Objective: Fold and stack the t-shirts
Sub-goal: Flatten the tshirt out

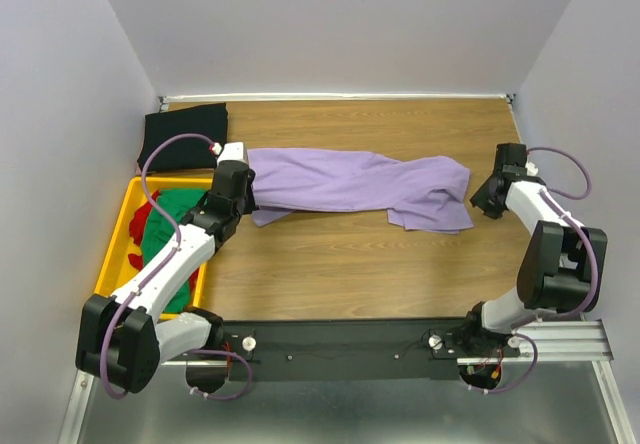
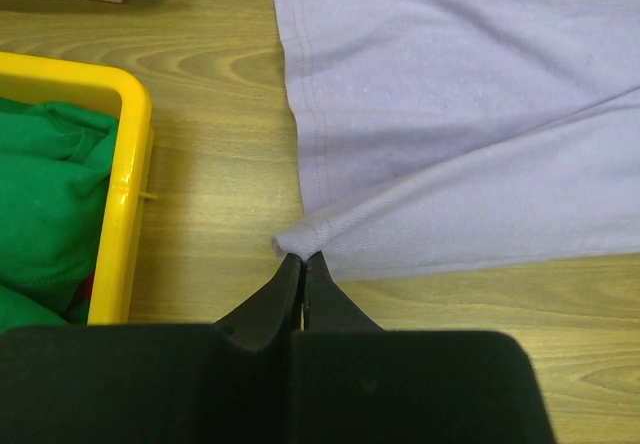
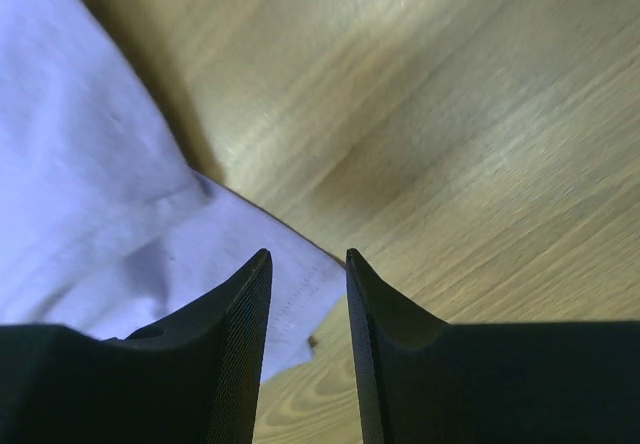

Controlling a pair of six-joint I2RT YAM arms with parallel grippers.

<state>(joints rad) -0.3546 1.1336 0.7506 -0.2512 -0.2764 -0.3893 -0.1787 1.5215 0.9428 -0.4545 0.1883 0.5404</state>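
Far left: folded black cloth tee (image 1: 185, 134) on wooden surface (image 1: 330, 264). Nearer, yellow plastic crate (image 1: 115, 236) w/ green tee (image 1: 170, 219) & red tee (image 1: 133, 257) inside. Left claw (image 2: 303, 261) pinched tight on hem corner of long lavender-purple cloth tee (image 1: 350, 179), spread across mid-surface. Right claw (image 3: 308, 256) narrowly parted over tee's right corner, gripping nothing.

A spread shirt (image 1: 350, 179) lies across the middle of the bench (image 1: 350, 264), running left to right. Behind its left end, in the far left corner, sits a folded shirt (image 1: 183, 134). Before that, along the left edge, stands a crate (image 1: 118, 226) with two shirts (image 1: 170, 224) in it. The left tool (image 2: 303, 264) is at the spread shirt's near left corner, just right of the crate. The right tool (image 3: 308, 259) is at its right end.
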